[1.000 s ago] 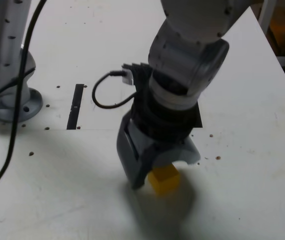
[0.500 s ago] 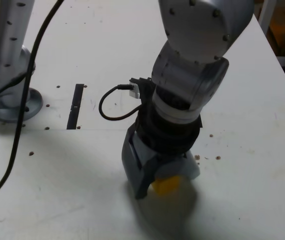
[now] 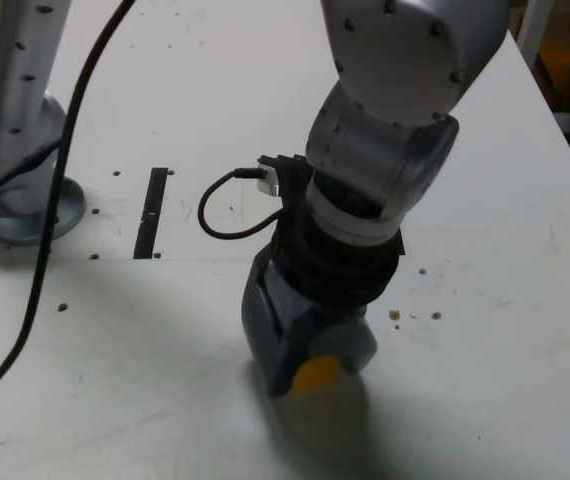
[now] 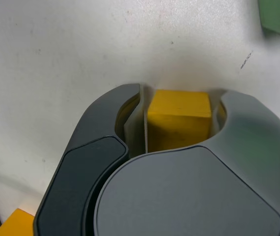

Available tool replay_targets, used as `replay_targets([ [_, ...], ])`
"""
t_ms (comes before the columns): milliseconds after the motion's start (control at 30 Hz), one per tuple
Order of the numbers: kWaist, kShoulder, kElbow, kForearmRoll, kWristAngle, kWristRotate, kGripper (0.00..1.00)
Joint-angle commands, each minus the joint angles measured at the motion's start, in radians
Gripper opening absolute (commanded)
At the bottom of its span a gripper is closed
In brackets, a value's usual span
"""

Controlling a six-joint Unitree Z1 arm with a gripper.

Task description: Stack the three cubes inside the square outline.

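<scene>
Your gripper (image 3: 310,372) is clamped on the yellow cube (image 4: 178,120) low on the white table (image 3: 485,380), at the lower centre of the exterior view, while the green cube (image 4: 279,14) lies well apart from it.

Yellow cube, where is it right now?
The yellow cube sits between the jaws of the gripper on the white table, low in the exterior view's middle.

I see bare table (image 3: 485,400) round my gripper (image 3: 310,372) from 3 through 9 o'clock in the exterior view. Arm base (image 3: 20,190) and cable (image 3: 40,250) block 10 o'clock; green cube (image 4: 279,14) sits apart.
</scene>
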Motion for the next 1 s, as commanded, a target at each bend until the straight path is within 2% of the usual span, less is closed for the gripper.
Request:
replay_targets([
  [0, 0.001, 0.000, -0.003, 0.009, 0.008, 0.003, 0.44],
  [167, 0.001, -0.001, -0.011, 0.025, 0.028, 0.011, 0.32],
  [267, 0.004, -0.010, -0.028, 0.061, 0.044, 0.019, 0.29],
  [400, 0.010, -0.031, -0.092, 0.181, 0.073, 0.023, 0.27],
  [533, 0.014, -0.073, -0.186, 0.337, 0.161, 0.041, 0.27],
  [600, 0.023, -0.109, -0.215, 0.384, 0.220, 0.077, 0.27],
  [700, 0.056, -0.155, -0.220, 0.408, 0.268, 0.154, 0.25],
  [800, 0.124, -0.191, -0.196, 0.421, 0.282, 0.270, 0.23],
  [967, 0.241, -0.203, -0.138, 0.417, 0.277, 0.479, 0.23],
])
